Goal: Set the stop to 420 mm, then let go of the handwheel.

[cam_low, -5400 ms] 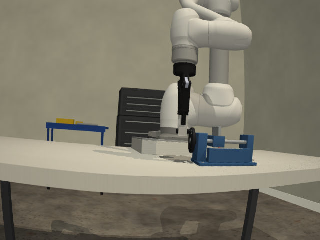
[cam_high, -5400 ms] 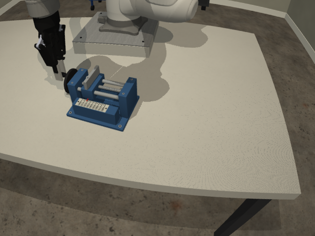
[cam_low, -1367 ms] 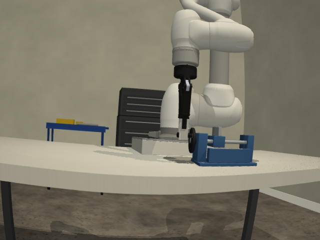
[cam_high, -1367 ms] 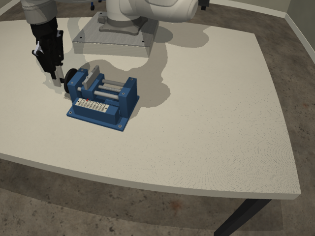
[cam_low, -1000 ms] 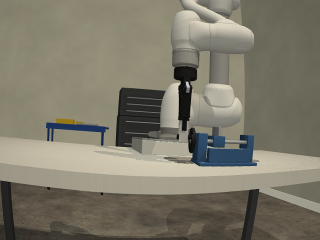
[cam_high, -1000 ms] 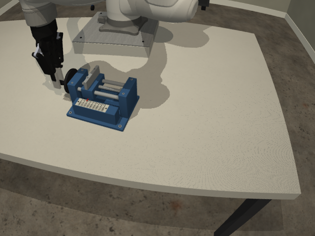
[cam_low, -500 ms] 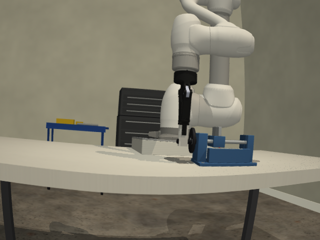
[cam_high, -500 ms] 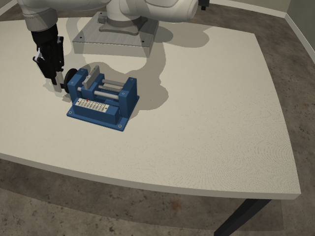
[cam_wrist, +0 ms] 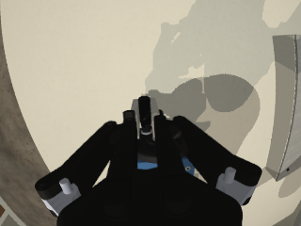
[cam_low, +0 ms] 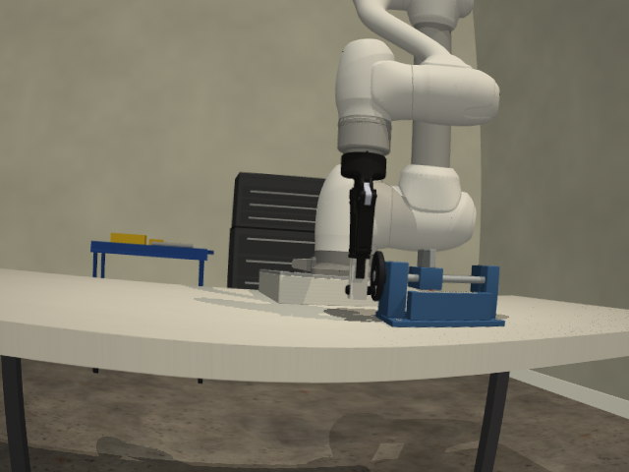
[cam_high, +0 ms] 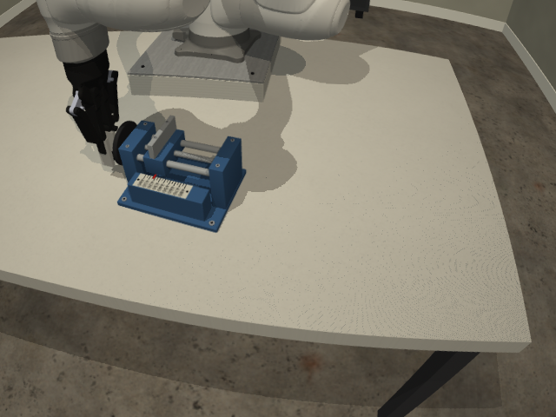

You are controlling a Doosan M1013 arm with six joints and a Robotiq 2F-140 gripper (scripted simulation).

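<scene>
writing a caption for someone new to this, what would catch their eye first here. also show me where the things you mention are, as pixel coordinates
Probably the bright blue screw-driven fixture point(cam_high: 170, 204) point(cam_low: 451, 306), standing on the pale table point(cam_high: 314, 269) point(cam_low: 228, 315) in front of the robot's base. Next, the big white arm point(cam_high: 121, 16) point(cam_low: 431, 93) reaching down beside it, its black pincer point(cam_high: 107, 150) point(cam_low: 359, 292) point(cam_wrist: 144, 107) shut on the handle of the dark handwheel point(cam_high: 122, 141) point(cam_low: 377, 276) at the fixture's end. A tiny red pointer point(cam_high: 155, 176) stands out over the white scale.
</scene>
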